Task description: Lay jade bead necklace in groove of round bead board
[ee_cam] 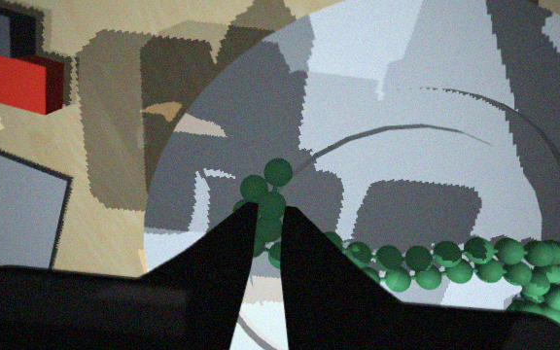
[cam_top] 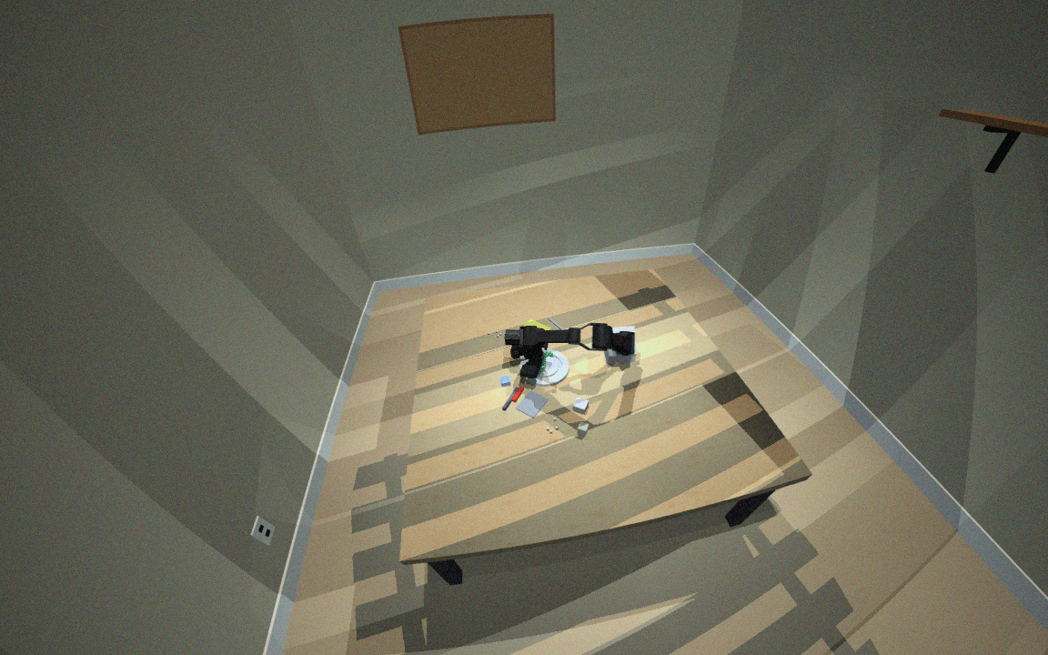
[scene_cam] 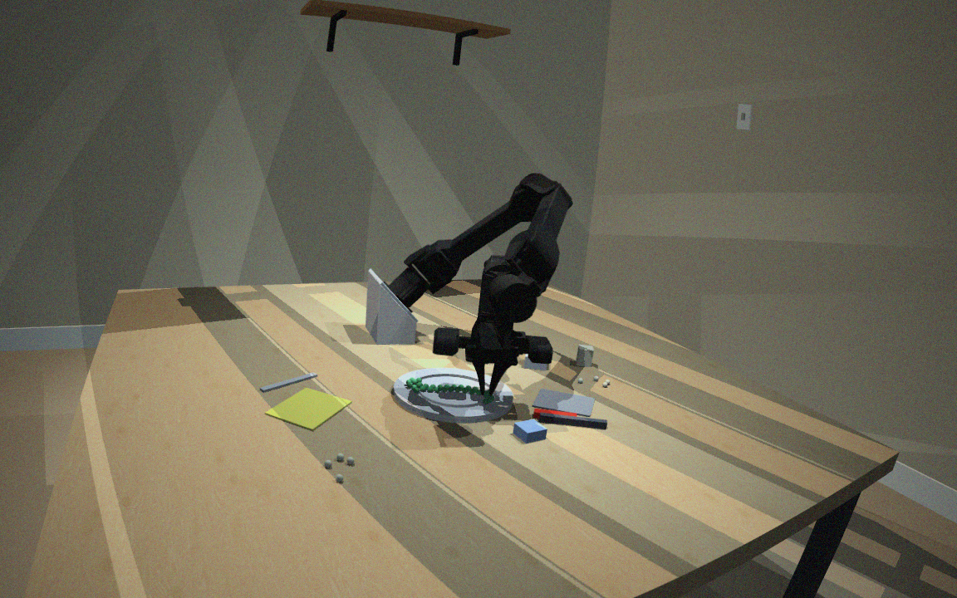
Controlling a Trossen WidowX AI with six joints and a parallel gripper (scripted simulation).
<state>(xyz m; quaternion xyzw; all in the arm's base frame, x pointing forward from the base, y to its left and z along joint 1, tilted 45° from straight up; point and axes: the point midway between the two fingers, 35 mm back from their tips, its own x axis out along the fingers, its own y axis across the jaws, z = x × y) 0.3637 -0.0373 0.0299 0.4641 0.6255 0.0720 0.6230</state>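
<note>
The jade bead necklace lies bunched in a narrow double row across the round bead board. Its far end is a small clump near the board's left side in the exterior view. My gripper is shut on the necklace at its other end, low over the board's rim side. In the wrist view a few beads stick out past the fingertips. The ring groove shows as thin dark arcs, and most of it has no beads in it. The fingers hide part of the necklace and board.
A blue block, a red and black tool and a grey square lie beside the board. A yellow-green sheet, a grey rod and small loose beads lie on the other side.
</note>
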